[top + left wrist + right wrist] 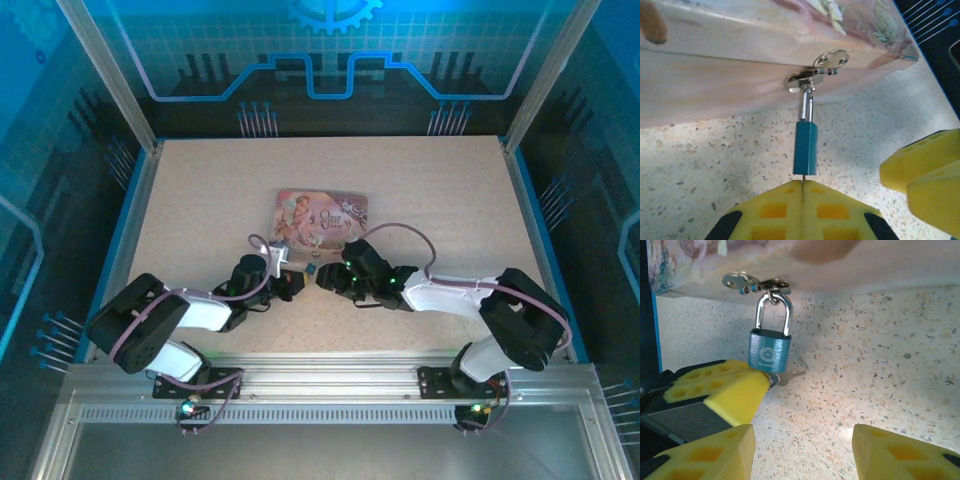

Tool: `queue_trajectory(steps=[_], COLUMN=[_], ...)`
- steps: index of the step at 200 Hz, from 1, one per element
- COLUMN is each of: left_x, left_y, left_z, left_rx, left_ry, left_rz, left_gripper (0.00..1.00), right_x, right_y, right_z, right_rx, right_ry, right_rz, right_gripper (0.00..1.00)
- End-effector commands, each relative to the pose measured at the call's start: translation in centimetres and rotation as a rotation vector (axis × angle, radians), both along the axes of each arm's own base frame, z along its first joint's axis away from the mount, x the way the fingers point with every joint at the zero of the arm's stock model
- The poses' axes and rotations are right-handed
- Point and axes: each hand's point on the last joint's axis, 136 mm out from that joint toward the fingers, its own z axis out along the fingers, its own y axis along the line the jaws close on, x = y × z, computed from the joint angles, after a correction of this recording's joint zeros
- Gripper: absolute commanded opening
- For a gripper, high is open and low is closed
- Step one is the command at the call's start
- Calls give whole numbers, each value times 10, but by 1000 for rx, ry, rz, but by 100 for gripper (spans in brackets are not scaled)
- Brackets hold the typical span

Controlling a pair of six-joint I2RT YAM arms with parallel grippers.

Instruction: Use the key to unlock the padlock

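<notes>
A: What is the left gripper (802,189) doing?
B: Its 2 yellow fingers (820,194) are pressed together on the key (786,377), and the thin blade comes out between the tips. The right gripper (802,436) is just beside it, spread wide and holding nothing.
A: And where is the key?
B: It is at the bottom face of the padlock (769,352), touching it. In the right wrist view the tip points sideways past the body, so I cannot tell if it is in the keyhole.
A: And the padlock itself?
B: Its shackle is closed through the hasp (816,74) on the pink tin (320,217), and the body lies close to the table (440,190).
A: Which step is this?
B: Insertion, I judge. The turning is not yet done. The next move needs the blade lined up with the keyhole and pushed in, then 1 twist, perhaps with the right gripper steadying the body.
</notes>
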Motion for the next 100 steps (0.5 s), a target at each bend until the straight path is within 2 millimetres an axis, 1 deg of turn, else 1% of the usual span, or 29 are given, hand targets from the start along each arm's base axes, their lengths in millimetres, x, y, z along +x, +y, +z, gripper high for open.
queue_trajectory(steps=[1, 32, 57, 82, 100], left_x=[2, 1, 1, 1, 1], left_y=[-3, -1, -2, -2, -3], left_z=[10, 9, 4, -5, -9], left_rx=[-77, -127, -142, -140, -148], left_ry=[-10, 15, 38, 64, 74], left_rz=[-12, -19, -29, -27, -27], left_gripper=[0, 0, 0, 0, 0], right_x=[3, 8, 11, 14, 17], right_y=[-10, -30, -39, -39, -33], right_z=[-3, 1, 6, 10, 11], right_rx=[10, 1, 34, 61, 62], right_ry=[-9, -27, -36, -55, -53], right_rz=[-58, -128, -165, -184, -166], right_gripper=[53, 54, 54, 54, 54])
